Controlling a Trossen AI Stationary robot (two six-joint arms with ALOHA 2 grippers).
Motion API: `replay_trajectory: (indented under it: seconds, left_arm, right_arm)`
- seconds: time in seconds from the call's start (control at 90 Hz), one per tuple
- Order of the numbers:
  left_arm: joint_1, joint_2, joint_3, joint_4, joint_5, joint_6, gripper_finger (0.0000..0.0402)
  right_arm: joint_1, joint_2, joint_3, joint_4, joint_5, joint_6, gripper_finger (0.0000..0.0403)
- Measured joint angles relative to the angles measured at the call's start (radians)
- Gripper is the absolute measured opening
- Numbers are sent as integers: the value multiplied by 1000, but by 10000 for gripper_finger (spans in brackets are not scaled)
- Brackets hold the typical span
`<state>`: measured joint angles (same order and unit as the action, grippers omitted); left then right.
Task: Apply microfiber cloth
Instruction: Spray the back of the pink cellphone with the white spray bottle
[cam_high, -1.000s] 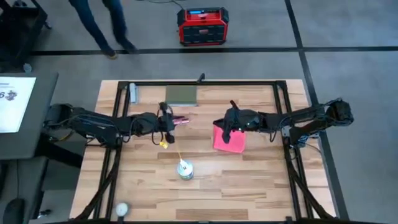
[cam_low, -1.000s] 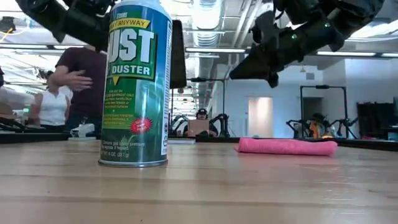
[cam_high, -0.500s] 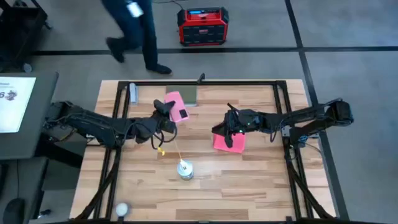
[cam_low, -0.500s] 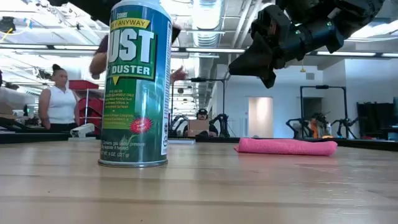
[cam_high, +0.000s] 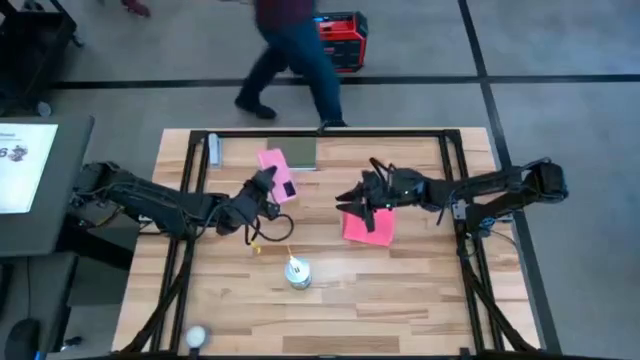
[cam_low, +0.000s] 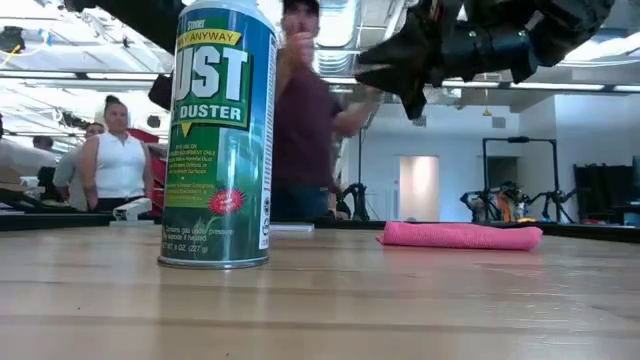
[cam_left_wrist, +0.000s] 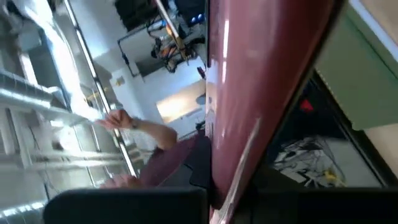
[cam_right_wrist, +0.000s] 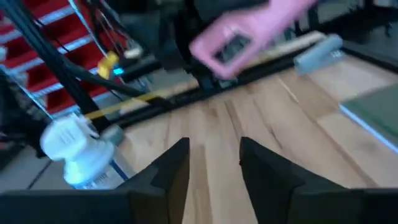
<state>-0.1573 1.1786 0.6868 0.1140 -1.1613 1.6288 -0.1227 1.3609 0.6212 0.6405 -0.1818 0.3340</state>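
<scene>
Change vs. a second ago: phone (cam_high: 277, 174) has been raised and tilted by left gripper (cam_high: 262, 186), pink back now turned up toward the high camera; earlier it was seen nearly edge-on, held low. Same phone is seen in the right wrist view (cam_right_wrist: 245, 32), camera bump visible, held clear of the table (cam_high: 400, 290). Fingers of the left gripper are pinched on the phone's lower end. In the left wrist view the phone (cam_left_wrist: 261, 93) fills the frame edge-on.

Right gripper (cam_high: 360, 200) has lifted slightly and swung toward the phone, off the cloth (cam_high: 368, 226). Its fingers (cam_right_wrist: 168, 168) are spread with a gap between them, nothing held. In the low view the right gripper (cam_low: 395, 72) sits well above the cloth (cam_low: 460, 235).

Read as: phone is being presented, but cloth has not been picked up. Wipe not started; a grasp on the cloth is judged to be the next need.

Cloth: pinkish-red, matte, lying flat on the table at right of centre, just below the right gripper. Looks folded into a low pad, edges rounded, a little thick at the near rim. Untouched by either gripper. Soft, so a pinch at one edge would likely drag and unfold it.

Duster can (cam_low: 218, 135) stands upright, well apart from the cloth. A person (cam_high: 290, 55) is passing behind the table.
</scene>
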Motion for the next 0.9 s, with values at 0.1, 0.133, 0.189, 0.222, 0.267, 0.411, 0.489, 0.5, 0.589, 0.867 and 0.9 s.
replay_trajectory:
  seconds: [0.1,0.133,0.189,0.222,0.267,0.411,0.489,0.5,0.589,0.867,0.9]
  left_arm:
    - [34,-2,0,123,86,98,2]
    - [40,-2,0,169,120,141,2]
    - [44,-1,0,237,168,246,2]
    - [46,1,0,275,190,318,2]
    - [47,6,0,330,212,412,2]
    - [48,17,7,376,261,508,2]
    - [47,17,7,376,295,543,2]
    - [47,17,7,376,301,547,2]
    - [47,20,7,404,337,587,2]
    - [20,19,8,442,349,630,2]
    - [15,19,8,443,349,631,2]
  right_arm:
    - [-12,0,0,42,-40,0,157]
    - [-12,0,0,53,-49,4,161]
    - [-12,0,0,60,-52,7,165]
    - [-13,0,0,60,-51,7,168]
    - [-16,0,0,58,-50,8,171]
    - [-24,0,0,87,-41,8,180]
    - [-31,0,6,104,-40,16,187]
    - [-32,0,8,103,-40,19,188]
    - [-39,2,32,101,-40,40,197]
    - [-38,141,162,114,-53,64,213]
    - [-39,166,178,134,-57,74,214]
